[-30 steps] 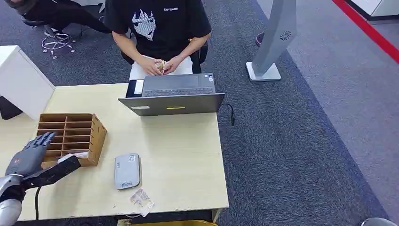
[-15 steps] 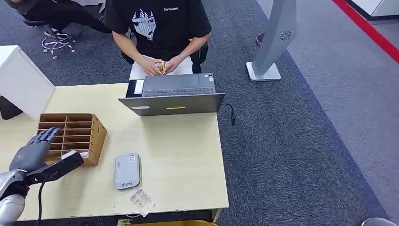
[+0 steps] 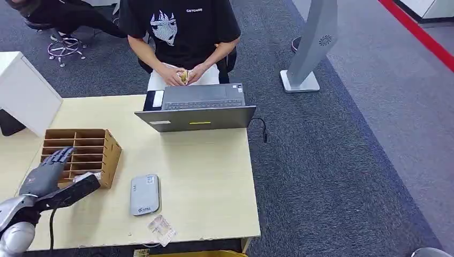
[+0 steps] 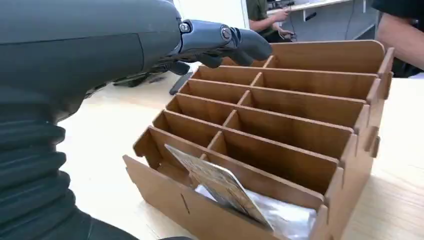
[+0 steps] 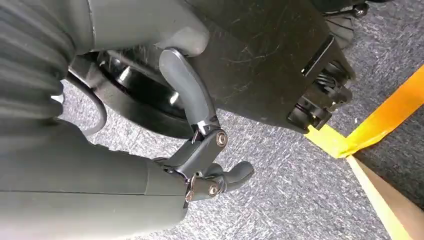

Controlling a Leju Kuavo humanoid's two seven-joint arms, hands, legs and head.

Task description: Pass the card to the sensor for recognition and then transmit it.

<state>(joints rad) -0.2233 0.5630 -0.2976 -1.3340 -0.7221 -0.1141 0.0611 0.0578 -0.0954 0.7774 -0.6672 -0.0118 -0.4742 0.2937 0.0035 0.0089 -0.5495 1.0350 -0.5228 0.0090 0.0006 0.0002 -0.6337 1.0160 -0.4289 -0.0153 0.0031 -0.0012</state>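
Head view: pale wooden table (image 3: 203,176) on grey carpet (image 3: 342,160); left hand (image 3: 45,176) spread, holding nothing

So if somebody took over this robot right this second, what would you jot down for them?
Left hand: empty, fingers spread above the brown wooden slotted organizer.
Right hand: hanging by the floor, holding nothing, fingers loosely apart.
Patterned card: leaning in the organizer's nearest slot, beside a clear plastic sleeve.
Grey flat card sensor: on the light wooden table, beside the organizer.
Done: nothing yet.
Left: grasp the card, present it to the sensor, then pass it on.
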